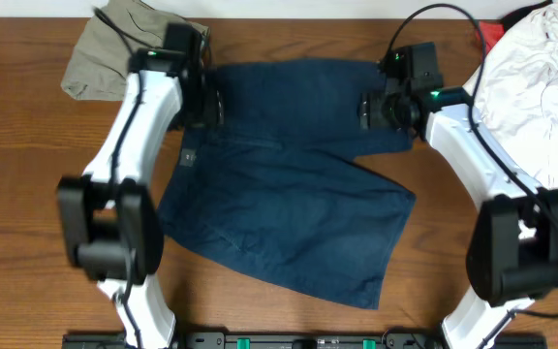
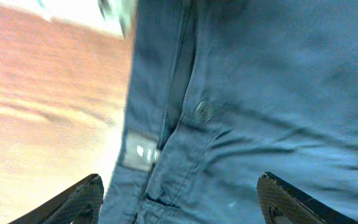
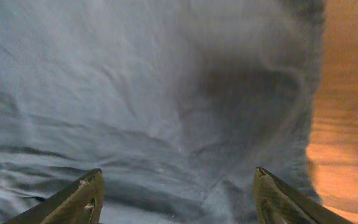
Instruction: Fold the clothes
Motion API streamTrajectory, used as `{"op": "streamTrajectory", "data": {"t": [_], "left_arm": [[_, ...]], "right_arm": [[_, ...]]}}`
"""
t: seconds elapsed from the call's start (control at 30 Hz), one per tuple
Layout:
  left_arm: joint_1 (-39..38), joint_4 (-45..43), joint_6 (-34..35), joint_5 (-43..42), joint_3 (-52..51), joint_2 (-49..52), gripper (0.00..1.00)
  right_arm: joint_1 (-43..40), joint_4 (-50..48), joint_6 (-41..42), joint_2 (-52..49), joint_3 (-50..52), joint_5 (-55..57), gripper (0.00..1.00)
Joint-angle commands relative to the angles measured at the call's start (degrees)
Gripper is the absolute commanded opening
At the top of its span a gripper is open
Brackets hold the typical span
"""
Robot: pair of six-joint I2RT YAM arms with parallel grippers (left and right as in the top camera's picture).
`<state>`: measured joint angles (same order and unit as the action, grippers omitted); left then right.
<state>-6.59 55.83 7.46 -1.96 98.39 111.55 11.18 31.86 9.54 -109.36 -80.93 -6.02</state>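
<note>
Both gaping wide, empty: left gripper and right gripper over the navy shorts, top edge. Pinching one layer could bunch the fold, imo.

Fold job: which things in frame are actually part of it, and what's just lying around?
Part of the job:
- navy shorts, spread flat, left gripper open over its waist end, right one over a leg end
- khaki garment, far left corner
- white garment, far right

Lying about:
- red item behind the white garment
- dark item beside it
</note>
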Motion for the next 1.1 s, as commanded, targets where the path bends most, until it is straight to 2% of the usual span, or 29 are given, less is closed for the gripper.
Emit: {"op": "streamTrajectory", "data": {"t": [0.0,0.1,0.2,0.23,1.07], "left_arm": [[-0.2,-1.7,-0.5,0.7,1.1,-3.1,0.81],[-0.2,-3.8,-0.5,0.6,1.1,-3.7,0.82],[-0.2,-4.3,-0.5,0.6,1.1,-3.7,0.91],[-0.2,-4.3,-0.5,0.6,1.1,-3.7,0.99],[0.2,-3.2,-0.6,1.6,0.8,-3.7,0.98]], "right_arm": [[0.2,0.3,-0.9,-3.7,-0.4,-0.4,0.76],[0.3,0.0,-0.9,-6.1,-0.4,-2.7,0.77],[0.4,-0.1,-0.8,-8.1,-0.4,-4.7,0.81],[0.5,-0.1,-0.5,-8.7,-0.4,-5.2,0.82],[2.5,2.6,-0.2,-12.8,-0.4,-4.9,0.84]]}}
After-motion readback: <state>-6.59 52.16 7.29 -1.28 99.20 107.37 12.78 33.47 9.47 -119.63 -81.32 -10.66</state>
